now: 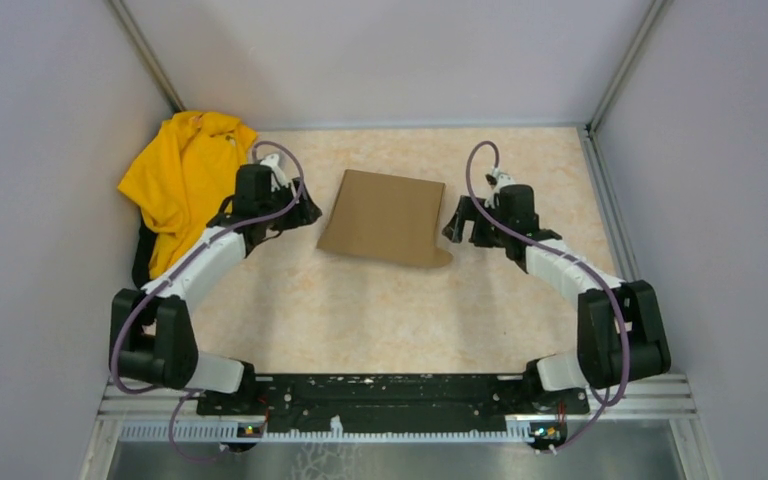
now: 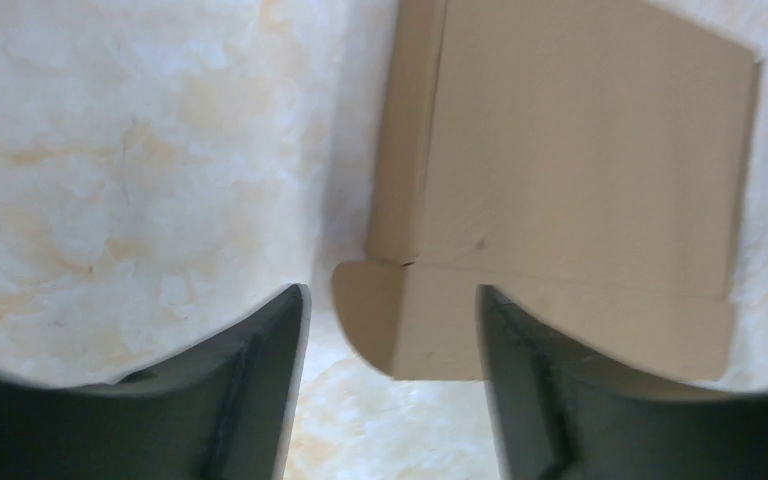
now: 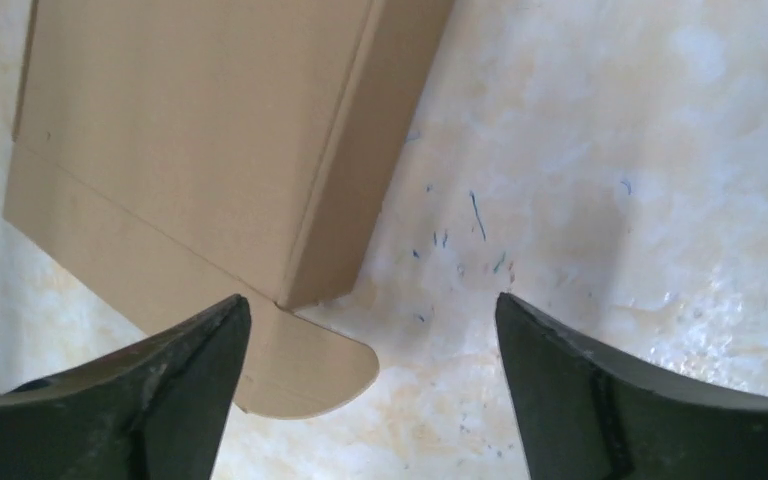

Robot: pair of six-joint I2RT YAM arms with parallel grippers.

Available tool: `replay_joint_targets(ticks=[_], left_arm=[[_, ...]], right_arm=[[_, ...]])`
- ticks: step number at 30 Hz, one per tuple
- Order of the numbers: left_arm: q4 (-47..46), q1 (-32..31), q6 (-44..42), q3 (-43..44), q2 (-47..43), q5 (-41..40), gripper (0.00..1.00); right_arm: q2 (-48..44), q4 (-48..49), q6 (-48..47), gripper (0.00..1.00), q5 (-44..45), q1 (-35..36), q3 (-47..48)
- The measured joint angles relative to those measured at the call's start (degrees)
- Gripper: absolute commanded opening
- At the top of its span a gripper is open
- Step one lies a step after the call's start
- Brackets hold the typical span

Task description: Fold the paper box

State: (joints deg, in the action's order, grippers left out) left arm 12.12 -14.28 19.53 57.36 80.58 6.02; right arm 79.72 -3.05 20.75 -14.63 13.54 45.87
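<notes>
Yellow garment (image 1: 185,175) crumpled on a marbled table (image 1: 380,320), boxed in by pale walls

The garment lies in a heap at the upper left of the top view, against the left wall (image 1: 30,150), with something dark showing under its lower edge, too small to tell; the tabletop is cream with orange veining and, in the right wrist view, bears small blue and green pen marks (image 3: 475,215) at mid frame; metal posts (image 1: 145,50) run up the two far corners beside the back wall (image 1: 390,60), and a shiny metal sheet (image 1: 390,462) spans the bottom edge
</notes>
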Motion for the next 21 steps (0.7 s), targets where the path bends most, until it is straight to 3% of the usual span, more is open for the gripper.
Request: replay_joint_targets(ticks=[1,2,8,21], left_arm=[[-1.55,0.92,0.72,-2.14,0.15,1.09,0.97],[-2.97,1.66,1.6,-3.87,0.55,2.21,0.99],[-10.69,2.82,4.5,-9.51,4.31,8.28,0.99],[-26.08,5.44,4.02,-12.87,5.29,18.05,0.99]], right_arm=[[0.0,1.62,0.76,0.98,-1.44,-0.92,-2.08],[0.0,3.06,1.42,0.98,-2.89,-1.62,-3.69],[1.25,15.74,8.72,0.99,-12.52,-6.78,-12.57],[14.73,44.96,23.96,0.99,-26.71,-7.72,-14.38]])
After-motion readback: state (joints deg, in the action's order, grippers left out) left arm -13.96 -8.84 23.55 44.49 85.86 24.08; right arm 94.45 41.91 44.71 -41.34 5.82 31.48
